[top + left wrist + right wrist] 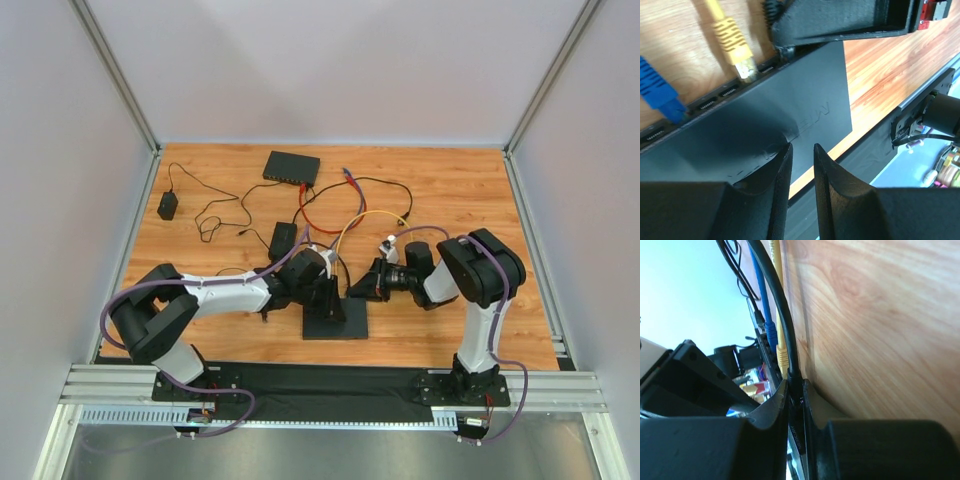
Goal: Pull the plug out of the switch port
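The black switch (335,318) lies on the wooden table between both arms. In the left wrist view its port row runs along the top edge of the switch (765,110), with a yellow plug (732,40) and a blue plug (657,95) seated in ports. My right gripper (795,390) is shut on the black plug (793,376) where its cable meets the switch (797,438). In the top view that right gripper (358,290) reaches in from the right. My left gripper (802,147) sits over the switch's top near its front edge, with a narrow gap between the jaws and nothing in it.
A second black switch (291,167) sits at the back, with a power adapter (168,206) at the left and a small black box (282,238) behind the arms. Red (320,215), yellow and black cables loop across the wood. A black mat (330,385) lines the near edge.
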You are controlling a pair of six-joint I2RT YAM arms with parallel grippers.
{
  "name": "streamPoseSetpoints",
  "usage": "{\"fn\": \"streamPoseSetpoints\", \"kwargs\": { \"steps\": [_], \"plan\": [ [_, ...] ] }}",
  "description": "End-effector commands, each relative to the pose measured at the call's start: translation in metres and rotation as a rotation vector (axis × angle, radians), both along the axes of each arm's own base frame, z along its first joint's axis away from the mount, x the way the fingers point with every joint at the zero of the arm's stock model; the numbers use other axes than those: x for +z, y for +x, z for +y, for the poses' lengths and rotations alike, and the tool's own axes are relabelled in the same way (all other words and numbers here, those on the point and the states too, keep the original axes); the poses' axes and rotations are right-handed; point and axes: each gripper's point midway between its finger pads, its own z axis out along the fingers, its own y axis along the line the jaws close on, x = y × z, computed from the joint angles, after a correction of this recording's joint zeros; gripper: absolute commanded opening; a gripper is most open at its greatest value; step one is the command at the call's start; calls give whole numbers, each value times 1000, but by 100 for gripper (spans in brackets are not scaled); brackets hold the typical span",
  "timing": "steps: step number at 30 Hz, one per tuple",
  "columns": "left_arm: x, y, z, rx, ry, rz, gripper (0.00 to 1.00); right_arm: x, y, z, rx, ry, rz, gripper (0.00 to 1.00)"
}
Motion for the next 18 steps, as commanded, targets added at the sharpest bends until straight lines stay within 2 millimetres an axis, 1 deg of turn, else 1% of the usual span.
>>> {"fn": "streamPoseSetpoints", "kwargs": {
  "steps": [1, 3, 4, 5, 6, 7, 8, 9, 10, 12, 14, 15, 16, 18],
  "plan": [
    [-40, -18, 33, -23, 195, 46, 33, -23, 21, -1, -142, -131, -106, 0],
    [-42, -19, 35, -23, 201, 50, 33, -24, 22, -3, -139, -183, -138, 0],
    [-43, -19, 36, -20, 209, 49, 33, -33, 20, -7, -145, -242, -116, 0],
    [-45, -20, 37, -23, 213, 54, 33, -25, 23, -7, -134, -259, -171, 0],
    [-46, -20, 37, -21, 215, 55, 33, -22, 28, -6, -138, -275, -187, 0],
    [-48, -21, 40, -19, 223, 59, 33, -29, 24, -10, -136, -327, -152, 0],
    [-50, -22, 40, -19, 226, 64, 33, -25, 26, -8, -114, -350, -190, 0],
    [-51, -22, 40, -19, 228, 67, 33, -20, 32, -5, -113, -364, -212, 0],
    [-53, -23, 41, -20, 232, 72, 33, -24, 29, -8, -109, -403, -197, 0],
    [-59, -25, 43, -24, 246, 89, 33, -20, 27, -5, -109, -397, -189, 0],
    [-62, -27, 42, -30, 245, 98, 31, -13, 26, 2, -105, -343, -184, 0],
    [-62, -27, 41, -27, 238, 100, 30, -10, 26, 4, -126, -312, -144, 0],
    [-63, -29, 41, -28, 238, 103, 30, -2, 27, 12, -115, -250, -155, 0],
    [-65, -29, 42, -24, 241, 105, 29, 4, 29, 16, -125, -211, -138, 0]
  ]
}}
